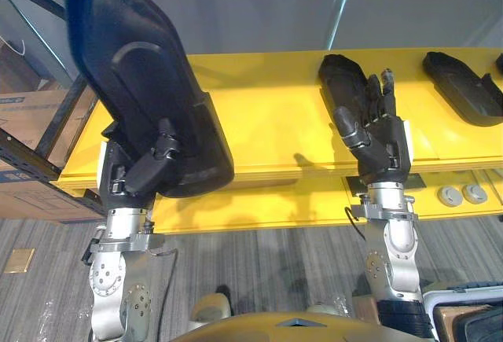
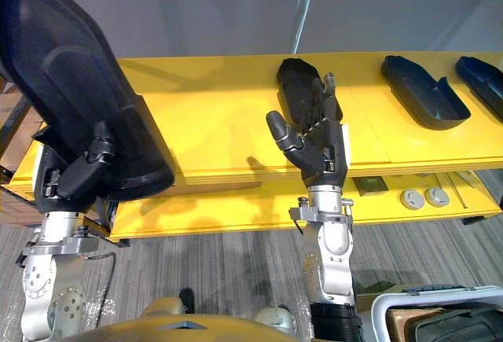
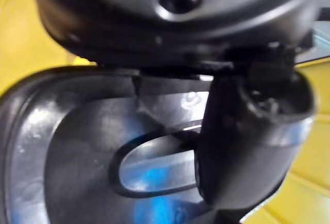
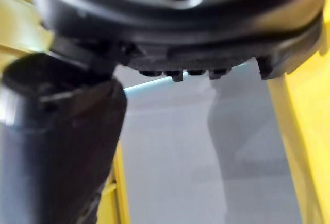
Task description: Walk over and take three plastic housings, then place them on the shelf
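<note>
My left hand [image 1: 145, 165] is shut on a large black plastic housing [image 1: 141, 67], thumb [image 3: 242, 147] pressed on its hollow inner side [image 3: 77, 147]. It is held upright and tilted above the left end of the yellow shelf [image 1: 267, 114]. My right hand [image 1: 377, 134] is open with fingers straight, raised over the shelf's front edge. Just behind it a second black housing [image 1: 339, 75] lies on the shelf. Further right lie a third housing [image 2: 420, 86] and part of another [image 2: 483, 79].
A dark metal rack frame [image 1: 59, 118] and cardboard boxes [image 1: 23, 114] stand at the left. Two round grey discs [image 1: 462, 194] sit on the lower yellow ledge at the right. A white-rimmed bin [image 2: 440, 314] is at the lower right, on grey carpet.
</note>
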